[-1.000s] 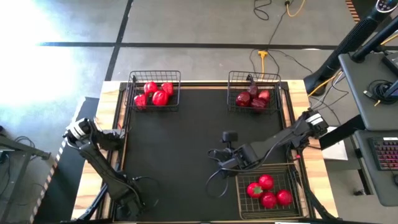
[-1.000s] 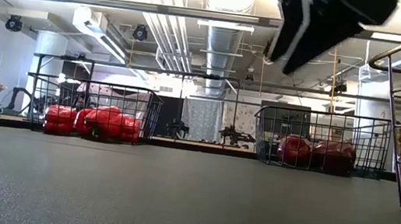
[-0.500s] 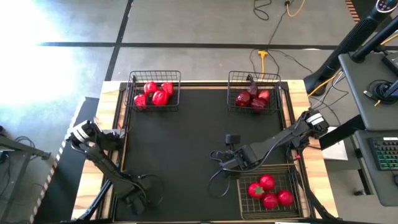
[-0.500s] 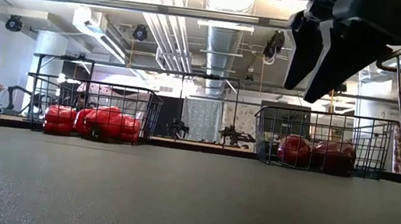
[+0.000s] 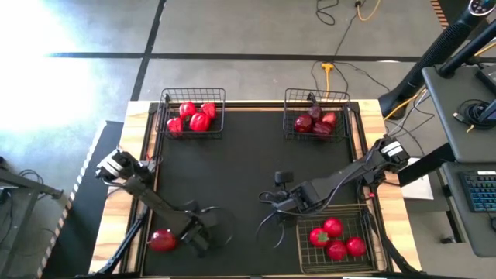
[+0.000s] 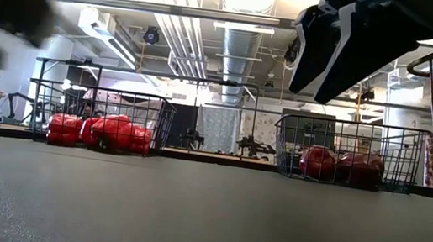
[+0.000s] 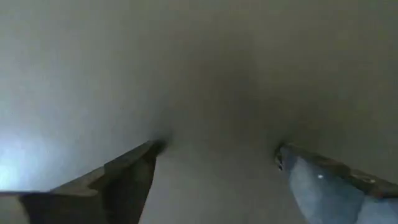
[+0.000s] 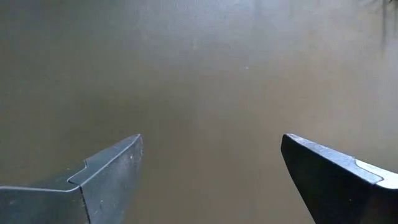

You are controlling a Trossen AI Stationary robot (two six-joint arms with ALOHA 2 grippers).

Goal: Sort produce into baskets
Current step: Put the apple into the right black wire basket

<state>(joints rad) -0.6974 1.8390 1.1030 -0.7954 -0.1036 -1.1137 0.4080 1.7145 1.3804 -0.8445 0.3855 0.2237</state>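
Three black wire baskets stand on the black mat. The far-left basket (image 5: 192,113) holds bright red peppers, the far-right one (image 5: 316,116) dark maroon fruits (image 6: 337,166), and the near-right one (image 5: 364,217) tomatoes with green tops (image 5: 333,236). One red piece (image 5: 163,240) lies on the mat by the near left corner. My left gripper (image 5: 203,232) is open and empty just right of that piece, over bare mat (image 7: 217,149). My right gripper (image 5: 271,198) is open and empty over bare mat (image 8: 211,140), left of the tomato basket.
The middle of the mat (image 5: 240,163) is bare. Cable loops hang by both grippers. A raised wooden border (image 5: 139,108) runs round the mat. A desk with a keyboard (image 5: 480,190) stands beyond the table's right edge.
My left arm has swung from the near left corner toward the table's right, over the mat. A red piece now shows where the arm stood. My right gripper has drifted a little toward the near edge.
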